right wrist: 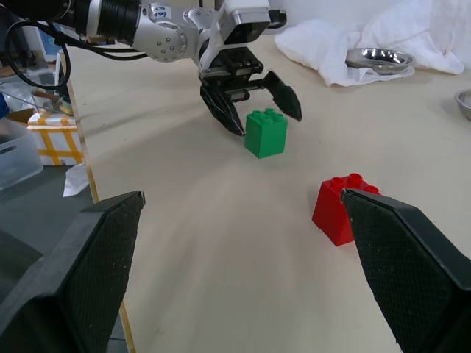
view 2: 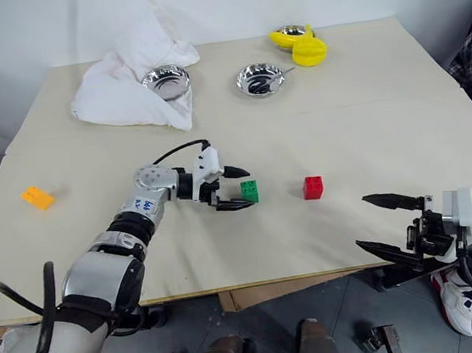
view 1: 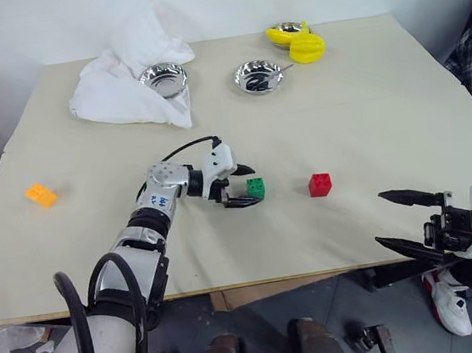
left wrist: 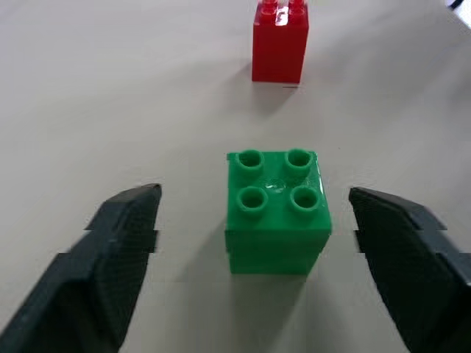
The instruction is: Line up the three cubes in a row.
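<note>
Reaching level across the table (view 1: 358, 128) — left gripper (view 1: 248, 188) fingers open astride the green cube (view 1: 256, 188), untouched.

Your table (view 1: 366, 119) has one brick (view 1: 256, 188) near the middle, a second brick (view 1: 320, 185) just to its right, and a third brick (view 1: 41, 194) far left. Behind them lie a cloth (view 1: 127, 78) holding a bowl (view 1: 163, 79), another bowl (view 1: 259, 77) to its right, and the yellow fruits beyond.
</note>
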Action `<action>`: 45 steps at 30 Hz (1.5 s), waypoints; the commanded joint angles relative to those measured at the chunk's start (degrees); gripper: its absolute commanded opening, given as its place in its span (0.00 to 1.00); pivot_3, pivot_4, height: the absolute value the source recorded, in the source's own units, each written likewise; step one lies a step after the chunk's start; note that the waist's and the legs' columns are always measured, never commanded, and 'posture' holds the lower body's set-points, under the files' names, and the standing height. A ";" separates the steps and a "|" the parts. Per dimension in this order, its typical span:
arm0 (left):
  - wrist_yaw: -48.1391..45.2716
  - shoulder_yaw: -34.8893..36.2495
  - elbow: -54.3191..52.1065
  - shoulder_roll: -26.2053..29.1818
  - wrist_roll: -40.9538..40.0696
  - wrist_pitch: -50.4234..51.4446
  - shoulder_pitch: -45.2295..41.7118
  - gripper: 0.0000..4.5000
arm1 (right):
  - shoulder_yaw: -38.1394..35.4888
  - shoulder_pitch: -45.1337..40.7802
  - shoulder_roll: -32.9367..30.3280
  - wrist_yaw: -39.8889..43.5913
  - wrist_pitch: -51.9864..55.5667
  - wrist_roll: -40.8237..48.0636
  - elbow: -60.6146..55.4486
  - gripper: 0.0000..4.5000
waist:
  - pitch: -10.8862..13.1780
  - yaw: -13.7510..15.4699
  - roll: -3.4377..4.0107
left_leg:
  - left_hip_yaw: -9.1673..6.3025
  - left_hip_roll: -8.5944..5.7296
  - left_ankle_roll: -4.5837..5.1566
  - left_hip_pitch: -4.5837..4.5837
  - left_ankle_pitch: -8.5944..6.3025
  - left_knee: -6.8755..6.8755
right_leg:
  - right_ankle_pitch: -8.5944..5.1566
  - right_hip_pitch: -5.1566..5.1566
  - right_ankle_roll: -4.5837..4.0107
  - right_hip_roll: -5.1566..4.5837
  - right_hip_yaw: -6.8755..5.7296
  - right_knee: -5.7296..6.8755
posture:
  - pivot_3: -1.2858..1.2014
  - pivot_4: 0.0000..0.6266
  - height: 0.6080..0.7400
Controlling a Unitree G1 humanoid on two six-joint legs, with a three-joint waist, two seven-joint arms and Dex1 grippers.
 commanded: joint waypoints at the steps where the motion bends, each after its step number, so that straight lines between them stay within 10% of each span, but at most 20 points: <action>1: -5.16 3.35 -5.00 3.48 -4.07 -1.38 2.06 0.93 | 0.15 -1.41 0.61 0.57 0.07 0.46 0.28 1.00 | 0.00 -0.27 0.00 | 0.00 0.02 -0.01 0.00 0.00 -0.01 | 0.00 0.00 0.00 0.01 0.00 0.01 | 0.52 0.24 1.00; 7: -9.97 9.48 -25.62 12.69 -13.01 5.59 14.37 0.97 | 1.95 -5.03 1.77 0.42 0.06 0.11 1.45 1.00 | -0.01 -0.55 0.01 | -0.02 0.06 -0.02 0.00 0.01 -0.01 | 0.00 0.00 -0.01 -0.03 0.02 0.04 | 0.52 0.24 1.00; 12: 8.11 28.56 -53.21 19.21 -20.71 13.26 39.94 0.97 | 4.03 -8.86 4.67 0.12 -0.57 -0.21 2.52 1.00 | -0.01 -2.10 0.03 | -0.18 0.22 -0.13 0.14 -0.13 -0.11 | -0.01 -0.04 -0.06 0.02 0.47 0.05 | 0.52 0.24 1.00; 23: 38.17 53.26 -77.16 1.90 -26.92 16.04 78.22 0.97 | 8.19 -16.79 9.19 2.83 -1.04 -0.51 4.93 1.00 | -0.03 -0.45 0.02 | -0.44 0.18 -0.18 0.19 -0.19 -0.02 | -0.02 0.11 -0.16 0.03 0.59 -0.33 | 0.52 0.24 1.00; 35: 51.98 56.02 -78.40 -5.29 -29.82 14.94 83.57 0.97 | 10.34 -20.62 11.59 2.93 -0.57 -0.62 5.80 1.00 | -0.10 0.85 -0.08 | -0.56 0.20 -0.25 0.21 -0.16 -0.03 | 0.06 0.24 -0.30 0.05 0.53 -0.49 | 0.52 0.24 1.00; 45: 59.08 50.46 -65.76 15.10 -26.41 31.33 66.06 0.97 | 10.18 -20.81 11.28 2.61 -0.84 -1.42 6.77 1.00 | -0.13 0.34 -0.08 | -0.63 0.19 -0.28 0.20 -0.15 -0.06 | 0.07 0.19 -0.32 0.08 0.51 -0.40 | 0.52 0.24 1.00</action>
